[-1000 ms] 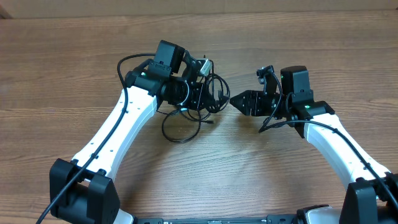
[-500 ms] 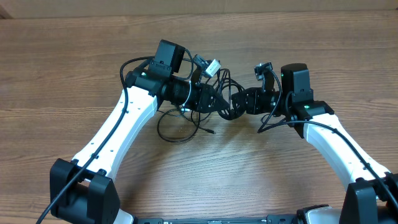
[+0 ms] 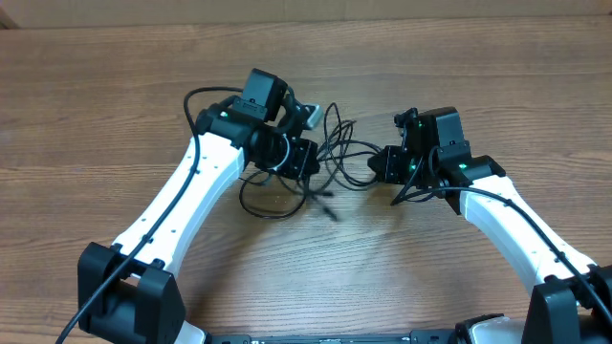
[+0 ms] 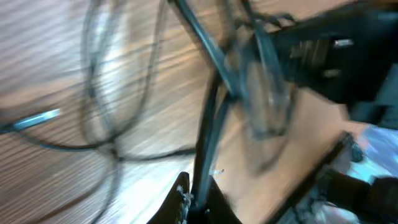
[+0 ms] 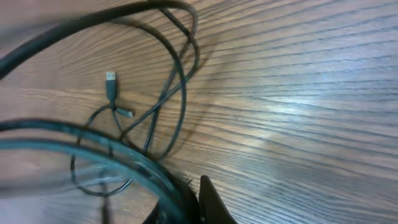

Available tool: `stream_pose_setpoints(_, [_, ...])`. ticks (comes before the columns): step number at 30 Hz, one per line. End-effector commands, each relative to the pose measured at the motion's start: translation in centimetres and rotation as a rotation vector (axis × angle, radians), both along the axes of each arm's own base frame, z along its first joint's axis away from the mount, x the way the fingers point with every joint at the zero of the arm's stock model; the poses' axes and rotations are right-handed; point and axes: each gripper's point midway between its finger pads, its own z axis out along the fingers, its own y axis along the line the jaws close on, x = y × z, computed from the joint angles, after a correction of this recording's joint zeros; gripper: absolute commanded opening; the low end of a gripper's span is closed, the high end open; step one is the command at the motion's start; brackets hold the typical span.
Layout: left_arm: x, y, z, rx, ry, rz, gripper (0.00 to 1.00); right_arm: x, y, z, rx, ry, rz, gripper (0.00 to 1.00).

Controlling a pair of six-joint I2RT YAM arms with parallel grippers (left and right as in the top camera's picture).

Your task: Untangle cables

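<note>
Overhead only: cables (image 3: 337, 143) stretched between left claw (image 3: 308, 159) and right claw (image 3: 376, 165), both clamped on strands, loops trailing on the surface (image 3: 478, 76). Right-wrist view only: a USB plug (image 5: 111, 78) lying flat. Left-wrist view: mostly blur.

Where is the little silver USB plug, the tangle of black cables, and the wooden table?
small silver-tipped USB plug (image 5: 111, 77), right wrist view, on its metal tip.
thin black tangled cables (image 3: 337, 153), overhead view, middle of the tangle between the arms.
brown wooden table (image 3: 86, 86), overhead view, bare wood at upper left.

No text, label, brand or number can be read anywhere
</note>
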Motion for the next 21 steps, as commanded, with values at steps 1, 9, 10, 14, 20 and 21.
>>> stream_pose_setpoints(1, [3.0,5.6,0.1,0.103,-0.059,0.139,0.04,2.4,-6.1,-0.4,-0.184,-0.028,-0.260,0.04])
stream_pose_setpoints(9, [5.9,7.2,2.4,-0.088,-0.082,0.240,0.32,1.3,-1.6,0.8,-0.008,-0.047,-0.012,0.04])
stream_pose_setpoints(10, [5.9,6.6,2.9,-0.130,-0.084,0.223,0.54,0.9,-0.4,1.4,0.042,-0.066,0.066,0.04])
stream_pose_setpoints(14, [5.5,5.4,3.5,-0.184,-0.082,0.186,0.70,0.5,1.2,2.4,0.122,-0.086,0.145,0.04])
stream_pose_setpoints(20, [4.4,4.2,2.7,-0.142,-0.055,0.156,0.67,0.2,1.4,2.4,0.135,-0.075,0.155,0.04])
stream_pose_setpoints(21, [4.1,3.8,2.6,-0.141,-0.051,0.145,0.66,0.0,1.6,2.5,0.147,-0.071,0.163,0.04])
